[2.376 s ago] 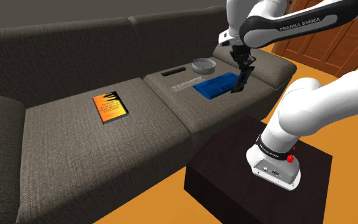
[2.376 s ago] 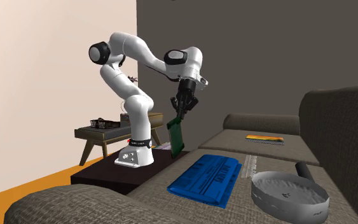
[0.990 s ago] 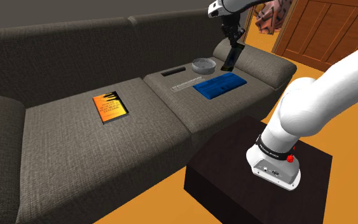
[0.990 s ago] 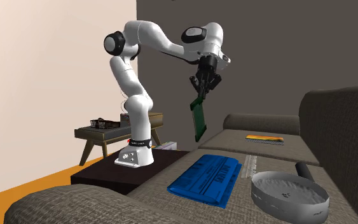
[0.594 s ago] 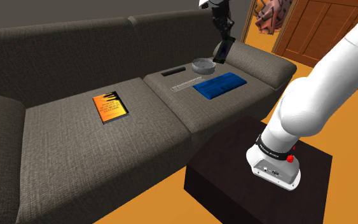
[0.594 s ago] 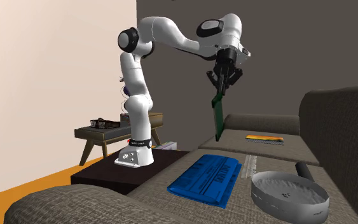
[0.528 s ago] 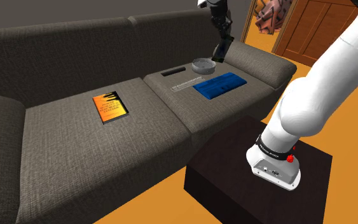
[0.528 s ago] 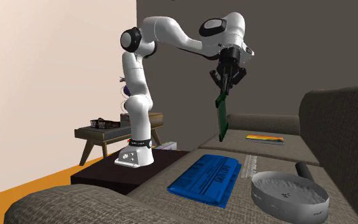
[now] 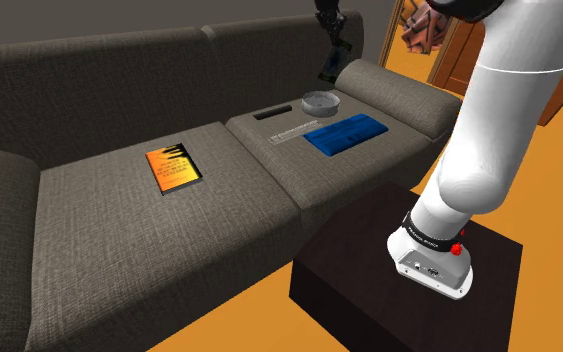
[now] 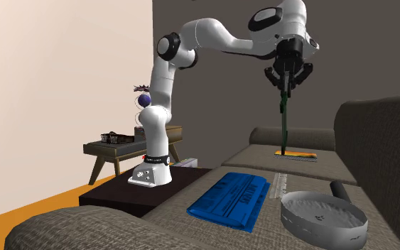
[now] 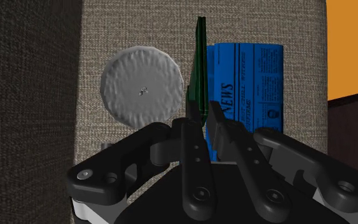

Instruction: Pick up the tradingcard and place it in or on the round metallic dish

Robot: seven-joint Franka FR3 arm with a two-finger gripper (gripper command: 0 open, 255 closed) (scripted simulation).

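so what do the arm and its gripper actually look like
The arm is glossy white, built of rounded sections with dark joints. A red button sits on its base. The gripper is all black, with two slim fingers and small silver screws.

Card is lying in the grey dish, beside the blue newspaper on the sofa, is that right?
No. The card is clasped in the pincer and hangs in the air, not in the grey dish, which sits beside the blue newspaper on the sofa. The wrist view shows it.
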